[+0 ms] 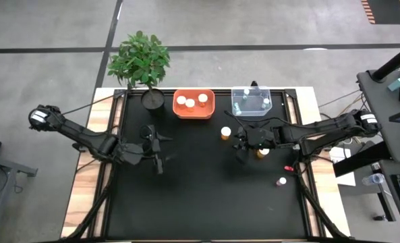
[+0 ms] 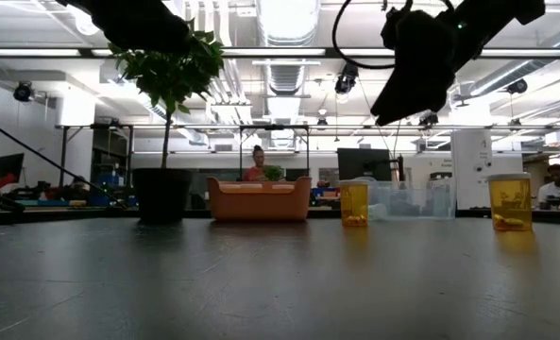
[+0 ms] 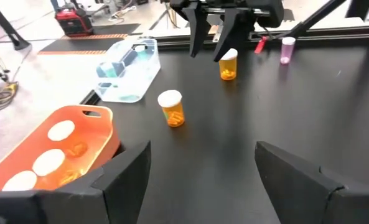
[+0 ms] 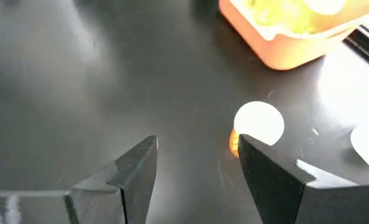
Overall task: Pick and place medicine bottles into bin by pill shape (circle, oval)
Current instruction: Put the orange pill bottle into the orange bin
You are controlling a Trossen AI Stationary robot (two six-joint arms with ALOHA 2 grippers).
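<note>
Two amber bottles with white caps stand upright on the black table: one (image 1: 225, 133) toward the far side, one (image 1: 262, 152) under my right arm's wrist. My right gripper (image 1: 242, 145) is open and empty, above the table, just to the right of the first bottle. In the right wrist view that bottle's cap (image 4: 259, 121) shows just past one fingertip. My left gripper (image 1: 156, 147) is open and empty at the table's left middle. A tiny pink-capped vial (image 1: 281, 181) stands near the right edge, and a small red clip lies beside it.
An orange bin (image 1: 210, 103) holding three white-capped bottles and a clear bin (image 1: 235, 94) holding small vials sit at the far edge. A potted green plant (image 1: 140, 61) stands at the far left. People and workbenches show in the room behind.
</note>
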